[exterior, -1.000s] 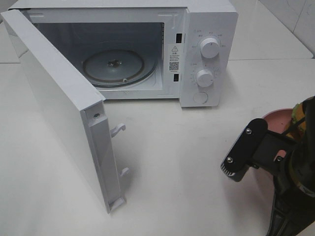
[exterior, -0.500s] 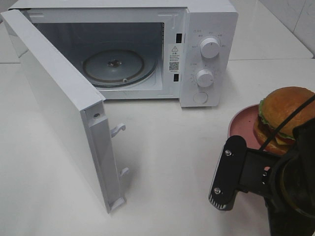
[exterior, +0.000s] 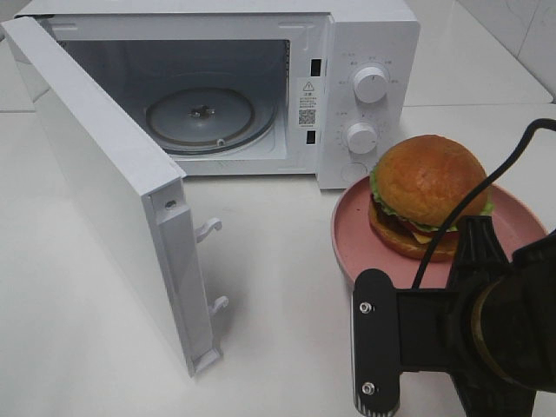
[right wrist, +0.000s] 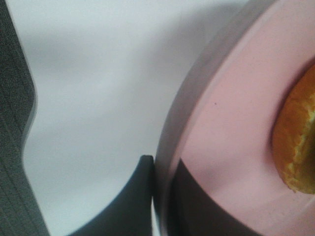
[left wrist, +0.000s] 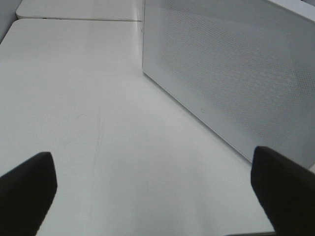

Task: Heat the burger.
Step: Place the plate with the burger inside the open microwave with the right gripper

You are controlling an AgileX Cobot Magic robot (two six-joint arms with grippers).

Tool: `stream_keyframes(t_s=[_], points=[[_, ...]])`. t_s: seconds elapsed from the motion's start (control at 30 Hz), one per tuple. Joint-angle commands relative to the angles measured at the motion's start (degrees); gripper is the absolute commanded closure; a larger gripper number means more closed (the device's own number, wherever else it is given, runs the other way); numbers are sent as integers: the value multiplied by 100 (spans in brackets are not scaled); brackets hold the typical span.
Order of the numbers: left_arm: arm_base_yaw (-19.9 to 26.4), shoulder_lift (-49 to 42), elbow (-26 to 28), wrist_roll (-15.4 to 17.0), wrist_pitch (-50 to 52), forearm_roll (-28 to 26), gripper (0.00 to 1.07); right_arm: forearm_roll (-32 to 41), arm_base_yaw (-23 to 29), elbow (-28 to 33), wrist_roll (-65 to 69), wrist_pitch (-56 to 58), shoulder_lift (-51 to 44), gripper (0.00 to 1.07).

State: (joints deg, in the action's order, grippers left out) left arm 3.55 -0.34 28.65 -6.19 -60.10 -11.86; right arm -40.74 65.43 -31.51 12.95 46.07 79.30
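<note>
Black right gripper (right wrist: 160,169) is clamped on the rim of the pink plate (exterior: 347,228), one finger on each side. Burger (exterior: 427,187) sits upright on the plate, just in front of the microwave (exterior: 369,35) knobs (exterior: 371,84). Door (exterior: 95,174) is swung wide, with the glass turntable (exterior: 200,117) visible inside. Left gripper (left wrist: 152,182) has its jaws spread wide and holds nothing, high over the table (left wrist: 74,98) beside the door's outer face.

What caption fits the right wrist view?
Right gripper pinches the plate rim; the burger sits on it.
</note>
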Motion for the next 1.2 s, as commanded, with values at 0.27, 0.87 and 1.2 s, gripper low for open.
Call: stream_keyframes(t_s=[0.27, 0.87, 1.2], points=[[29, -138, -11, 23, 80, -17, 4, -579, 23, 0, -1226, -561, -57, 107], [29, -138, -11, 23, 80, -17, 4, -510, -367, 0, -2561, -1518, -57, 107], [29, -138, -11, 23, 80, -17, 4, -166, -1318, -11, -4309, -2618, -57, 107]])
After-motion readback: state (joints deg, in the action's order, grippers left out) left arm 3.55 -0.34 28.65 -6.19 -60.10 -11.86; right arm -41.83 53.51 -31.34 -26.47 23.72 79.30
